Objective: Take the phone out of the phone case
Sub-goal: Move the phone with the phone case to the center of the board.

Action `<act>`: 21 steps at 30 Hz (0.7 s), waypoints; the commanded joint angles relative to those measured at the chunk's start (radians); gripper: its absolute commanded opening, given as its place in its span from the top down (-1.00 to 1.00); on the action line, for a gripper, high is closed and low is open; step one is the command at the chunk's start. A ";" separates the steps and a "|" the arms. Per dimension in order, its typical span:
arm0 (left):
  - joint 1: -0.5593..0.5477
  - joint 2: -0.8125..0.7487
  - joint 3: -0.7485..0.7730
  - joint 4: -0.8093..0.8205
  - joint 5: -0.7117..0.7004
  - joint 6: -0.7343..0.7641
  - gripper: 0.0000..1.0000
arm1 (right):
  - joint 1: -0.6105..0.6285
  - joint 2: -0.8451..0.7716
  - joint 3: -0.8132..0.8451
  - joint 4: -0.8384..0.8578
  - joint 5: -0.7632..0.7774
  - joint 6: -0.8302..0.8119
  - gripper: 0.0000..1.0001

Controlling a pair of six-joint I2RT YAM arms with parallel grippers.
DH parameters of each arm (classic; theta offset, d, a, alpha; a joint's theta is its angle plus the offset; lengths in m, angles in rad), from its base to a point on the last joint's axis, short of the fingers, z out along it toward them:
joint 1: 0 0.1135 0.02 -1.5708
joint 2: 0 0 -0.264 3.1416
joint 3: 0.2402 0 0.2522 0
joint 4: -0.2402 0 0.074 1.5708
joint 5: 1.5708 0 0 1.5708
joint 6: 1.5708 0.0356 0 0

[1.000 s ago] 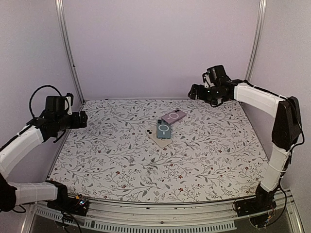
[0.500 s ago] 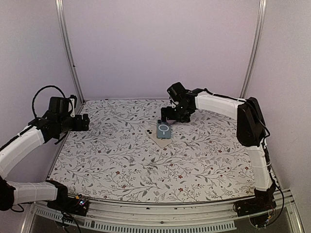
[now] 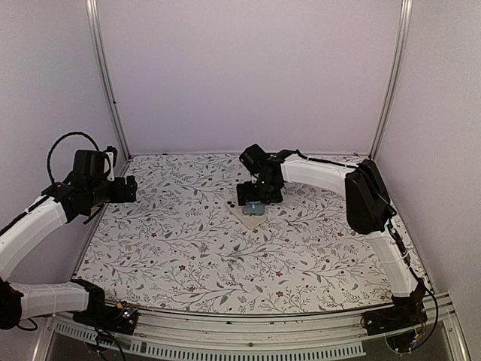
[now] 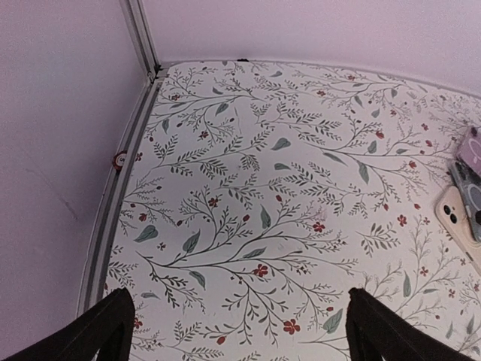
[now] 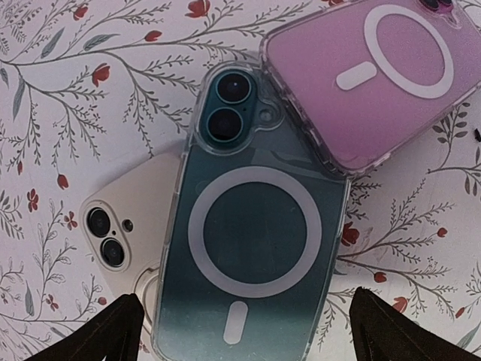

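Black and spread wide, my right claw (image 5: 244,331) hangs empty just above the teal phone (image 5: 255,248), one finger to either side of its lower end, touching nothing that I can see. That phone lies back-up in a clear plastic case with a white ring (image 5: 194,135). Around it are three things: a cream phone with twin lenses (image 5: 113,226) lies partly under its left edge, a pink phone in a clear case (image 5: 361,83) meets its upper right corner, and the floral-patterned bench (image 5: 60,90) is beneath.

I judge the teal phone stiff, dense and slick, with lenses worth sparing. The case should be the softer part, its lip giving at a corner. I would clamp across the long edges, then peel a corner lip or press through the camera cut-out. Perched on the cream phone, it may rock.

My right arm is stretched far out, wrist bent down over the teal phone. My left claw (image 3: 128,189), also open and empty, hovers raised, well to the left of the teal phone.
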 commanded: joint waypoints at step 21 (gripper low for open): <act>-0.011 -0.026 0.008 0.007 0.015 0.015 -0.99 | 0.068 0.133 0.060 -0.032 0.139 0.032 -0.72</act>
